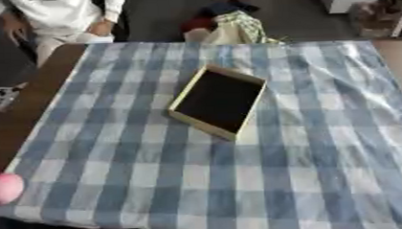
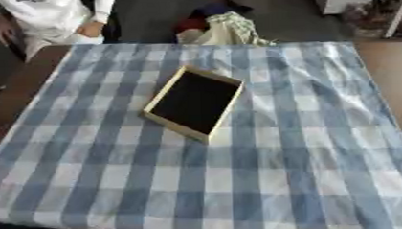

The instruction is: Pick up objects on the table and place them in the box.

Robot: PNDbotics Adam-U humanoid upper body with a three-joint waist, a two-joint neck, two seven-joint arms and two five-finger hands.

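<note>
Shallow box (image 1: 184, 100) askew on checked cloth (image 1: 307, 170), pink, perhaps round, object (image 1: 4, 187) at left edge; both hands unseen

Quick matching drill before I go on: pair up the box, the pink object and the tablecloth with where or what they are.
Things:
1. box
2. pink object
3. tablecloth

Descriptions:
A. blue and white checks, covering the table
B. at the cloth's near left edge
C. mid-table, dark inside, nothing in it

Pairs: 1-C, 2-B, 3-A. Neither robot hand shows.
</note>
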